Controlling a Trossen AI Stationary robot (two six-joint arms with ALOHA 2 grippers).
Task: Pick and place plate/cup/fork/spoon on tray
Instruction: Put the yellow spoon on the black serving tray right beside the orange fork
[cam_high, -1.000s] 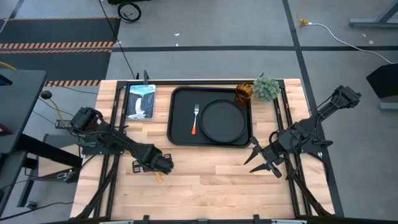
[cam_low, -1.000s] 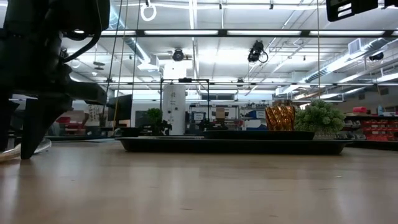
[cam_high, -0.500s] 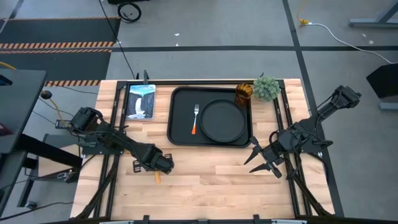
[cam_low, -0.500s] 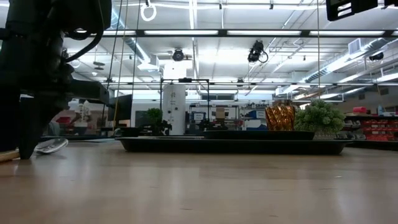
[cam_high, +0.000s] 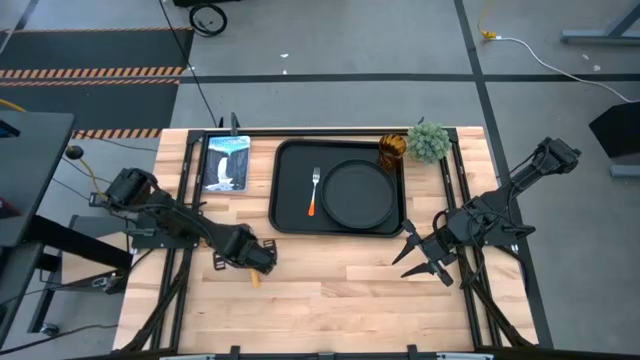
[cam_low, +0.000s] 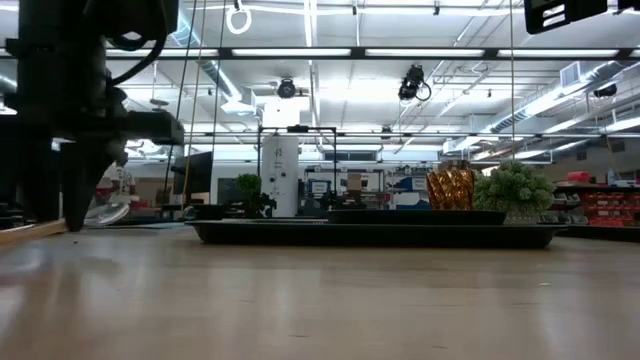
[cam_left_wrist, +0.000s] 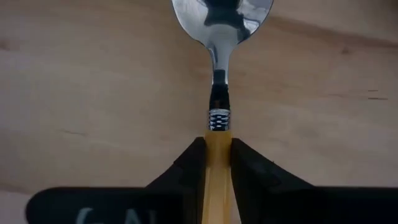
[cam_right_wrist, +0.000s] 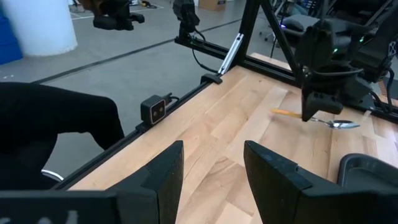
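My left gripper (cam_high: 250, 258) is shut on the spoon (cam_left_wrist: 219, 74), which has a silver bowl and an orange handle, over the table's near left part. It also shows in the low view (cam_low: 80, 215) and the right wrist view (cam_right_wrist: 317, 115). The black tray (cam_high: 287, 215) lies at the far middle. It holds the round black plate (cam_high: 358, 193) and the fork (cam_high: 314, 190). The amber cup (cam_high: 391, 150) stands at the tray's far right corner. My right gripper (cam_high: 425, 262) is open and empty near the table's right side. My left gripper pinches the spoon's orange handle (cam_left_wrist: 217, 149) between its two fingers, just behind the metal collar at the bowl end. The fingers point down from above and stand on either side of the handle. The spoon is roughly level.
A green potted plant (cam_high: 429, 141) stands at the far right beside the cup. A picture card (cam_high: 226, 161) lies at the far left. Bare wood lies between the tray and the table's near edge.
My left gripper has gone up with the spoon. The spoon's bowl, which lay low at the table, now stands only a little higher, and the spoon is still roughly level.
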